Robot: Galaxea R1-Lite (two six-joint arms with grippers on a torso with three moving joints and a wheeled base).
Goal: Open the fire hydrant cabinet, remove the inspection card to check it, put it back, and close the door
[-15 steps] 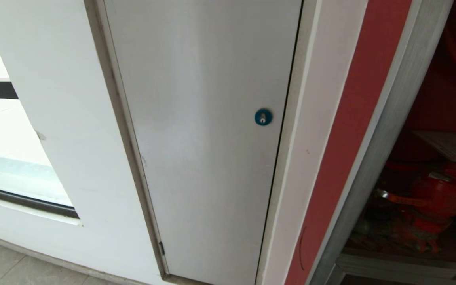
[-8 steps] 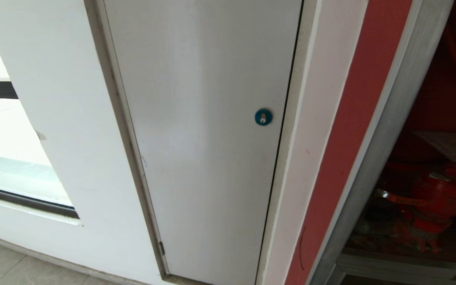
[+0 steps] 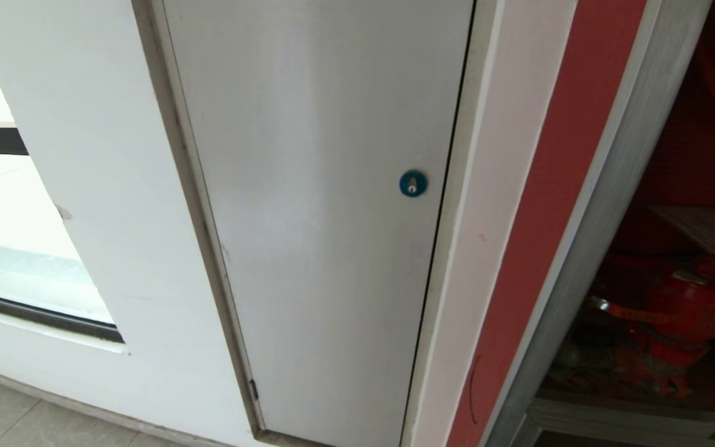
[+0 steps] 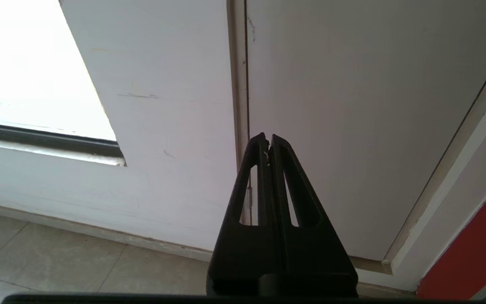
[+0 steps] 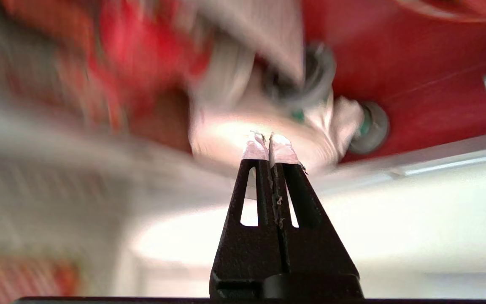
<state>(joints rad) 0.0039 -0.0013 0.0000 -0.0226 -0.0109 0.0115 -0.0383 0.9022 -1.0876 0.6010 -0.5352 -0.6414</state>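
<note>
the fire hydrant cabinet [image 3: 674, 298] stands open at the head view's right edge, red interior exposed, with the inspection card [image 3: 708, 230] lying inside above the red valve [image 3: 686, 310]. the right gripper [image 5: 269, 145] faces that interior with fingers together and empty; the left gripper [image 4: 267, 141] is likewise closed, parked near the white door [image 3: 332, 217]. judged status: opening done; whether the card check is done cannot be told, closing remains.

The fire hydrant cabinet [image 5: 416, 84] stands open, its red interior and white rolled hose [image 5: 243, 126] just beyond the closed right gripper [image 5: 269, 141].
</note>
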